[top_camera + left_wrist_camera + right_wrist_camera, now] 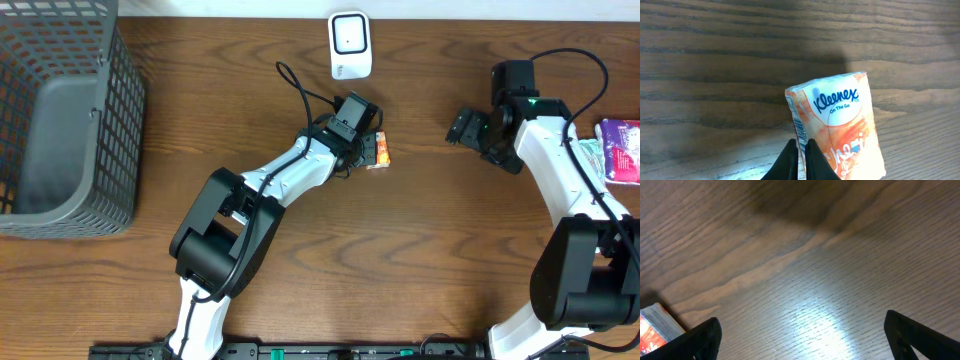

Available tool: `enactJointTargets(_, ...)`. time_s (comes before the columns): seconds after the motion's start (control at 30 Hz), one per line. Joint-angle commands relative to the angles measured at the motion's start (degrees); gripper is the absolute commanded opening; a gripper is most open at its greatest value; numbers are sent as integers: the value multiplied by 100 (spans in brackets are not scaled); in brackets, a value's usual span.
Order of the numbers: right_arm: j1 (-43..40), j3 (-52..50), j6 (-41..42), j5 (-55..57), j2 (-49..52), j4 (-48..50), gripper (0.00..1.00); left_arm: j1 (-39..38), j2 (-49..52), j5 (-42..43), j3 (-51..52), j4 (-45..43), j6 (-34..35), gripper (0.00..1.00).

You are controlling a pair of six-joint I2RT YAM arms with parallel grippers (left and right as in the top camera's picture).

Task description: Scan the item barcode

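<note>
Left wrist: left fingers (792, 160) were pinched shut on the near edge of the tissue pack (840, 125), over the desk (715, 75). What looked like barcode lines ran along that gripped edge. Right fingers (463, 128) were spread wide and empty. The scanner (350, 45) stood beyond the pack. Risk: the thin pinch could slip on the slick wrap, or the fingers could mask the code.
</note>
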State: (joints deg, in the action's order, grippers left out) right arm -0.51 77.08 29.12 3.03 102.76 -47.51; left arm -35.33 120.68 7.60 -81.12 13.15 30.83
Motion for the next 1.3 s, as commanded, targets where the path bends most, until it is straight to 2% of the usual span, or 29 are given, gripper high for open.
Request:
enactJointTargets(0.0,9,79,61,50,55,-4,99,125,-214,37,-50,146,-205,8)
enactJointTargets(0.17,9,79,61,50,55,-7,99,315,-890,35,-50,614,-210,8)
enactJointTargets(0.3,9,79,61,50,55,-7,99,527,-1543,33,-50,1088,-487,9)
enactJointTargets(0.33,9,79,61,50,55,-7,99,588,-1683,31,-50,1211,-586,16)
enactJointTargets(0.4,9,79,61,50,55,-7,99,728,-1950,26,-48,1460,-756,42)
enactJointTargets(0.5,9,79,61,50,55,-7,99,949,-2232,-186,-48,1869,-789,43)
enactJointTargets(0.53,9,79,61,50,55,-7,99,1029,-2293,-341,-48,2026,-789,52)
enactJointTargets(0.57,9,79,61,50,55,-7,99,1088,-2330,-485,-48,2149,-789,73)
enactJointTargets(0.6,9,79,61,50,55,-7,99,1161,-2345,-671,-48,2297,-787,98)
enactJointTargets(0.9,9,79,61,50,55,-7,99,1766,-2343,-1113,-48,3357,-787,98)
enactJointTargets(1.27,9,79,61,50,55,-4,99,2376,-2343,-1281,-48,3827,-769,98)
